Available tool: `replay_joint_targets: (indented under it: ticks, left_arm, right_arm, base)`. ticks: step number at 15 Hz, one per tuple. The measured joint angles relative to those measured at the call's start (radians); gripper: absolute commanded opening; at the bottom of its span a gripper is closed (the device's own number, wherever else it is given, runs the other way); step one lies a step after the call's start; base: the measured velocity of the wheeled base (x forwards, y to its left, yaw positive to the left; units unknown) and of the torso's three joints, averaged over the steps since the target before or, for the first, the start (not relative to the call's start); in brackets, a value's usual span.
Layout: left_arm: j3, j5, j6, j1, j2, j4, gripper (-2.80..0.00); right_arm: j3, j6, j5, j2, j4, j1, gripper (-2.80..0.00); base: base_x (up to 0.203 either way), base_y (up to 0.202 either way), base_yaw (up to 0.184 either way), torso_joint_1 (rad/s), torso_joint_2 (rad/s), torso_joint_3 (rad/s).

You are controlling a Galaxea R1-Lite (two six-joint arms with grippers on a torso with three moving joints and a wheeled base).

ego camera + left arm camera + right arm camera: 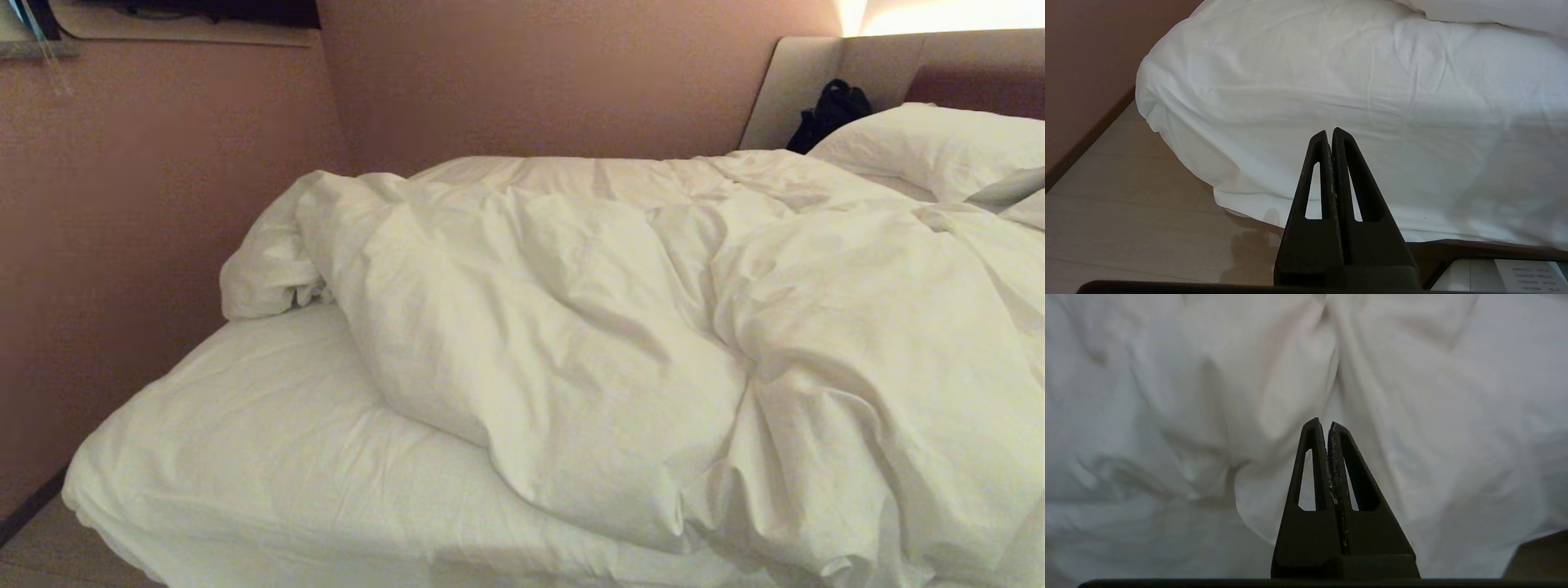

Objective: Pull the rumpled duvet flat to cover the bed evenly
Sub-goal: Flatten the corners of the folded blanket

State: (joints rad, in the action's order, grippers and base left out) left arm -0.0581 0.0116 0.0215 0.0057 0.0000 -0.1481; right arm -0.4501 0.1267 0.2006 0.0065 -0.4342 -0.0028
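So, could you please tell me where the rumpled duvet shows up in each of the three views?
Head view: the duvet is heaped across the middle and right, leaving the sheet bare at lower left.
Left wrist view: only its edge, along the top right.
Right wrist view: its folds fill the picture behind the right gripper.
Shared landmark: the bare sheet.

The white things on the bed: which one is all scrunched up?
The duvet, heaped in big puffy folds across the bed. The sheet lies nearly flat and the pillow sits plump by the headboard.
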Motion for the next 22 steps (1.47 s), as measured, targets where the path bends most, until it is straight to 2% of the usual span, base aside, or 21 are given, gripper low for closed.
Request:
replay_joint_targets:
  ticks: [5,8,11,18,22]
  left_arm:
    - [0.0,0.0,0.0,0.0,0.0,0.0,-2.8]
    - [0.0,0.0,0.0,0.0,0.0,0.0,-2.8]
    - [0.0,0.0,0.0,0.0,0.0,0.0,-2.8]
    - [0.0,0.0,0.0,0.0,0.0,0.0,-2.8]
    - [0.0,0.002,0.009,0.0,0.0,-0.002,-2.8]
  right_arm:
    - [0.227,-0.071,-0.055,-0.004,0.174,0.0,-2.8]
    - [0.305,-0.153,-0.096,-0.004,0.279,0.0,-2.8]
    - [0.365,-0.2,-0.119,-0.004,0.344,0.0,-2.8]
    - [0.423,-0.206,-0.2,-0.006,0.378,0.0,-2.8]
    - [0.437,-0.173,-0.216,-0.006,0.403,0.0,-2.8]
  base:
    - [0.0,0.0,0.0,0.0,0.0,0.0]
    - [0.0,0.0,0.0,0.0,0.0,0.0]
    - [0.0,0.0,0.0,0.0,0.0,0.0]
    - [0.0,0.0,0.0,0.0,0.0,0.0]
    - [0.0,0.0,0.0,0.0,0.0,0.0]
